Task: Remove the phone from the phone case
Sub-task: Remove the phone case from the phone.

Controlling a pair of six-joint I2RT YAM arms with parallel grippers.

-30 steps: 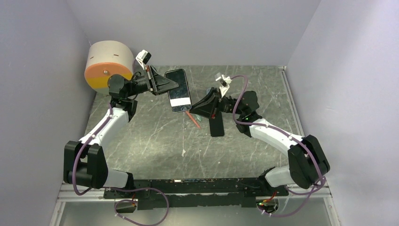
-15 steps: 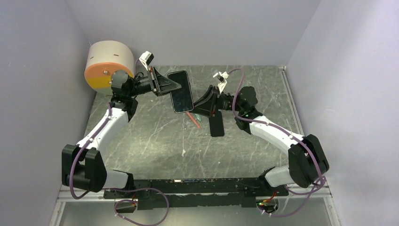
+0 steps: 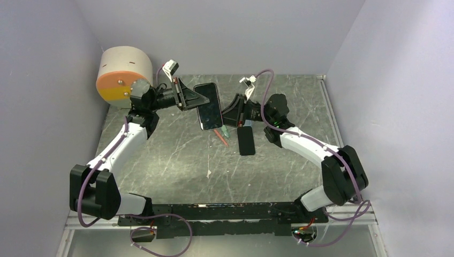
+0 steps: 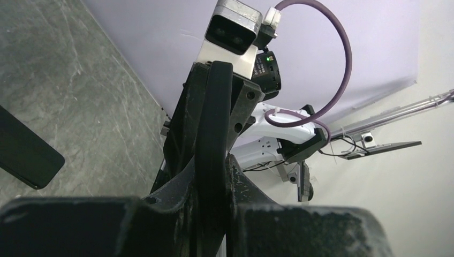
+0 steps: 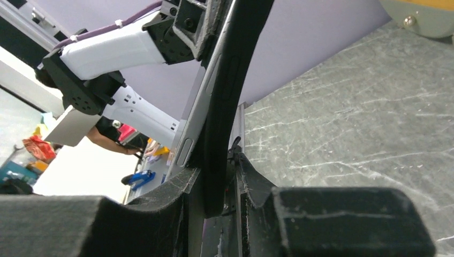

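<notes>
The phone in its black case (image 3: 209, 106) is held up above the table, screen facing up and toward the camera. My left gripper (image 3: 202, 98) is shut on its left edge; in the left wrist view the black case edge (image 4: 213, 118) stands between the jaws (image 4: 211, 163). My right gripper (image 3: 225, 114) is closed on the right edge. In the right wrist view the phone's silver side (image 5: 188, 140) and the black case (image 5: 231, 91) sit between the jaws (image 5: 217, 174), the case curving away from the phone higher up.
A flat black rectangular slab (image 3: 246, 140) lies on the table below the right gripper and also shows in the left wrist view (image 4: 24, 147). A thin red tool (image 3: 220, 136) lies beside it. A beige cylinder with an orange face (image 3: 120, 72) stands back left.
My left gripper carried the phone slightly right and down. My right gripper turned slightly at the phone's right edge.
</notes>
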